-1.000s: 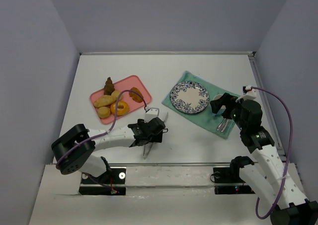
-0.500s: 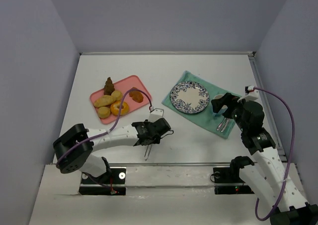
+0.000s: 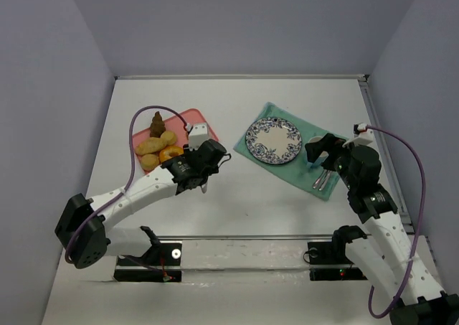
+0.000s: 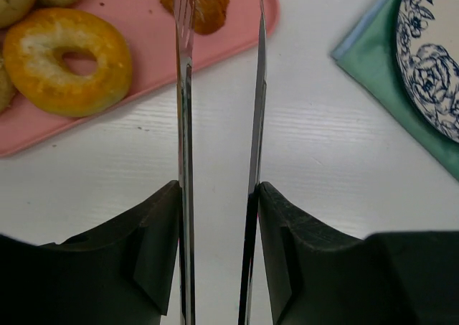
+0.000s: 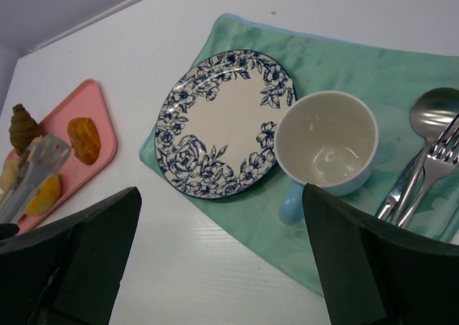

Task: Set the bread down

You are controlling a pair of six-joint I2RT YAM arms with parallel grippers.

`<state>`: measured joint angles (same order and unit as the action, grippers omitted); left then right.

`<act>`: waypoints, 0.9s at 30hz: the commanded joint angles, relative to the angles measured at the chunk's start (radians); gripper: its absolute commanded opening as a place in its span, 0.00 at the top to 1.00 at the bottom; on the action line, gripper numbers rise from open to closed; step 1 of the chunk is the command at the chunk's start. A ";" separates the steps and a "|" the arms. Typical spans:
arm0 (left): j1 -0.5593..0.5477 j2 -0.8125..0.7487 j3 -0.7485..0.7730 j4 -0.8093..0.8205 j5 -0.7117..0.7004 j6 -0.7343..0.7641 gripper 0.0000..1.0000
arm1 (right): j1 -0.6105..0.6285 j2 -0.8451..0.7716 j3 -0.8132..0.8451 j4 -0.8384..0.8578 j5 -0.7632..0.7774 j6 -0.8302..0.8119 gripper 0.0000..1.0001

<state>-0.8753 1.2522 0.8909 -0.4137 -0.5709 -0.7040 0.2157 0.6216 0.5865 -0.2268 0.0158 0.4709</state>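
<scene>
The brown bread piece (image 4: 208,6) lies on the pink tray (image 4: 129,9), straight ahead of the left gripper (image 4: 219,210) at the far tips of the tongs (image 4: 185,124). One blade crosses over it, the other sits just off its side. A bagel (image 4: 68,59) lies ahead and to the left.

A second ago the tongs lay flat on the table with the fingers spread above them. Now the fingers are clamped on the handles, and the arm has swung up and across to the tray — so I judge the tool pickup done and the bread grab next.

The arm reaches long and low, blades parted. The plate (image 3: 274,140) waits off to this gripper's right. The right gripper (image 5: 222,260) hovers with jaws wide apart — holding nothing.
</scene>
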 commanded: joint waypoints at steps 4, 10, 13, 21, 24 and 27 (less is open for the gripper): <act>0.108 -0.036 0.059 0.058 -0.084 0.081 0.43 | -0.001 0.027 0.004 0.058 0.012 -0.006 0.00; 0.200 0.030 0.074 0.121 -0.012 0.156 0.41 | -0.001 0.032 0.001 0.060 0.015 -0.008 0.00; 0.226 0.076 0.095 0.131 0.003 0.162 0.41 | -0.001 0.040 0.001 0.064 0.013 -0.008 0.00; 0.266 0.173 0.131 0.188 0.058 0.193 0.35 | -0.001 0.058 0.003 0.070 0.012 -0.011 0.00; 0.283 0.211 0.141 0.184 0.071 0.189 0.34 | -0.001 0.059 -0.001 0.073 0.012 -0.011 0.00; 0.292 0.248 0.151 0.178 0.085 0.186 0.33 | -0.001 0.058 -0.001 0.075 0.013 -0.012 0.00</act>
<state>-0.5987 1.4742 0.9936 -0.2562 -0.4919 -0.5308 0.2157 0.6827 0.5861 -0.2085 0.0189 0.4706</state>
